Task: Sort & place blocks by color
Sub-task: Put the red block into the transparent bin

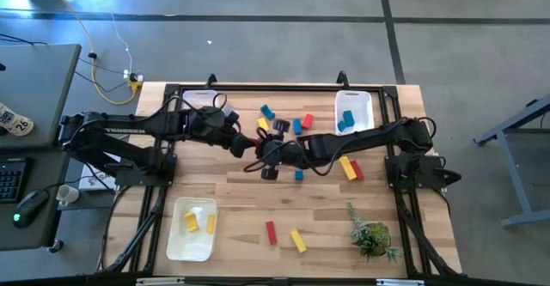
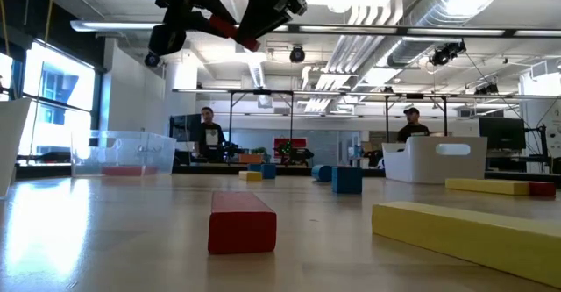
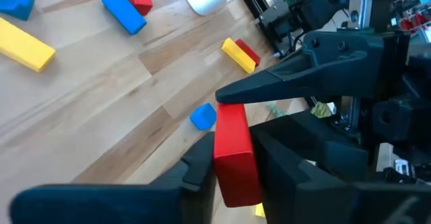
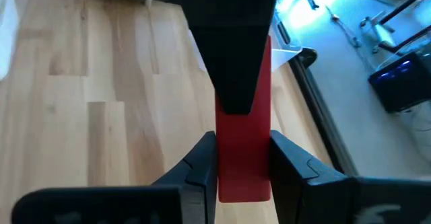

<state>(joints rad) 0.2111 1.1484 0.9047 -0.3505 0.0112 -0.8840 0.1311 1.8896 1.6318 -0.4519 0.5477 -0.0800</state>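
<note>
Step in hand: I read this as a handover of a red bar [image 3: 235,153] in mid-air above the middle of the table [image 1: 249,196]; both arms meet there, and both wrist views show the same bar between dark fingers.

Left gripper [image 3: 232,177]: its two fingers sit tight on either side of the bar's lower end, so I take it as closed on the bar.

Right gripper [image 4: 242,163]: its fingers also flank the bar closely and look clamped on it; a finger of the other arm covers the bar's far end in this view.

Height: in the low view the bar [image 2: 230,27] hangs well above the tabletop, tilted, with dark gripper parts around it.

Bins: a clear bin at the far left [image 1: 199,97], just beside the left arm, seems to hold something red in the low view; the far right bin [image 1: 354,112] holds blue pieces; the near left bin [image 1: 192,228] holds yellow ones.

Loose blocks: a mixed cluster [image 1: 284,124] lies at the far middle, a yellow and red pair [image 1: 350,168] lies by the right arm, a small blue cube [image 1: 299,175] sits near the grippers, and a red bar [image 1: 271,232] and yellow bar [image 1: 297,240] lie near the front edge.

Next move, my judgement: one gripper must let go cleanly while the other holds firm. I'd release the right and carry with the left toward the far left bin. Which arm is giving I cannot tell.

Risk: if both release or pull together, the bar drops or twists.
</note>
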